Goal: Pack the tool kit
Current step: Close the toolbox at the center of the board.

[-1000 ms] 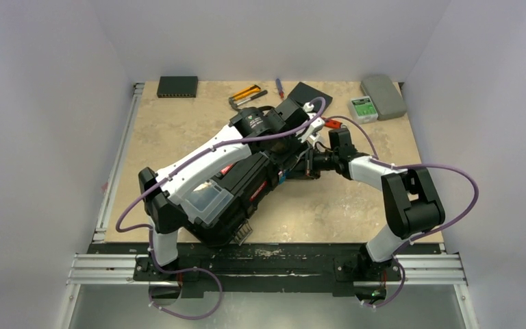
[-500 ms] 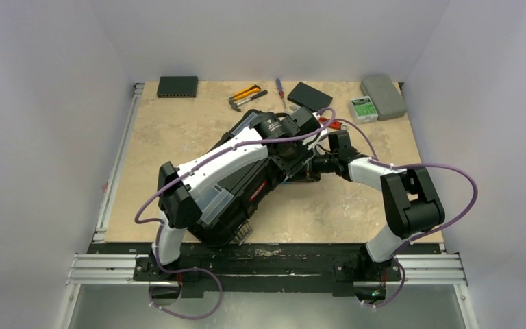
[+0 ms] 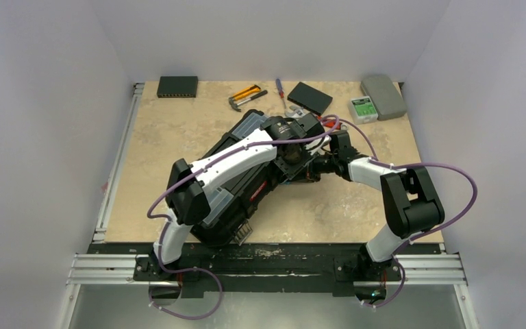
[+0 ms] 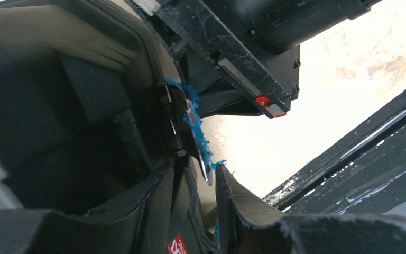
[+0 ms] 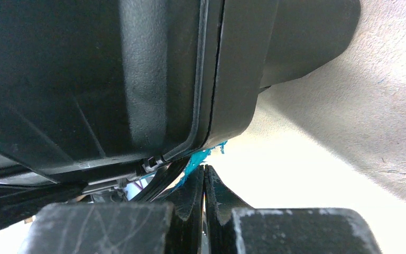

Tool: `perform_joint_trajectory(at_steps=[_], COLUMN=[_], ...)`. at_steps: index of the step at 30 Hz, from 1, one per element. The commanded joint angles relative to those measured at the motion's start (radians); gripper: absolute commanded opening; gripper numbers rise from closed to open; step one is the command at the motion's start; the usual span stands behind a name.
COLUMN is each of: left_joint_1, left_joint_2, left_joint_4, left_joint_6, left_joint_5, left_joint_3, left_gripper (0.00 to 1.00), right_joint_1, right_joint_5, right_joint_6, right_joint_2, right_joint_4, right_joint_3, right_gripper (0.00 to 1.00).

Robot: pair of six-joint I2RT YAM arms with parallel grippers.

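Middle of the table: the black toolbox [image 3: 245, 207] lies slantwise on the beige table [image 3: 171, 137]. One end is near the front edge and the other points to the far right. A clear lid compartment [image 3: 219, 201] faces up beside a red label.
Left arm: stretched along the top of the toolbox from near left to far right, covering much of the lid.
Left gripper [image 4: 193, 170]: down at the far end of the toolbox, fingers apart with a narrow gap. A thin metal strip edged with frayed blue stands at the mouth of the gap. Whether the fingers touch it cannot be told.
Right arm: reaches in from the right, low over the table.
Right gripper [image 5: 204, 170]: fingers pressed together on the thin blue-edged metal strip, tips just below the seam at a rounded corner of the toolbox.
Far edge, loose tools: a yellow-handled tool [image 3: 248, 90] and a dark-handled tool with a metal head [image 3: 245, 101] lie side by side. A screwdriver [image 3: 279, 87] lies just right of them. All three are outside the toolbox.
Far right: a flat black box [image 3: 309, 98], a small green-labelled box [image 3: 363, 108] and a grey case [image 3: 383, 96].
Far left corner: a flat black device [image 3: 177, 86].
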Motion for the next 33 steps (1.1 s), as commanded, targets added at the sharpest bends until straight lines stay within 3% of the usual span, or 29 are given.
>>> perform_joint_trajectory(at_steps=[1,6,11,18,24,33], left_joint_1=[-0.006,-0.006,-0.003,0.015,0.046,0.078], left_joint_2=[0.018,-0.008,0.006,0.037,0.025,-0.017], left_joint_4=[0.019,0.051,0.059,0.070,0.076,0.075], left_joint_6=[-0.020,-0.036,-0.049,-0.055,-0.058,-0.051], left_joint_5=[0.064,0.126,0.146,0.153,0.123,0.147], left_joint_3=[0.034,0.007,-0.001,-0.024,-0.040,-0.040], left_gripper=[0.33,0.47,0.47,0.32,0.00,0.00], right_joint_1=[0.001,0.001,0.001,-0.002,-0.013,-0.037], right_joint_5=[-0.004,-0.003,-0.003,-0.006,-0.004,0.034], right_joint_6=[-0.007,-0.006,-0.002,-0.004,0.000,0.001], right_joint_2=[-0.008,-0.006,-0.012,-0.024,-0.036,-0.059], right_joint_4=[0.026,0.026,0.026,0.017,0.017,0.013], right_joint_3=[0.011,0.014,0.017,0.020,0.014,-0.011], right_gripper=[0.00,0.00,0.00,0.00,0.00,0.00])
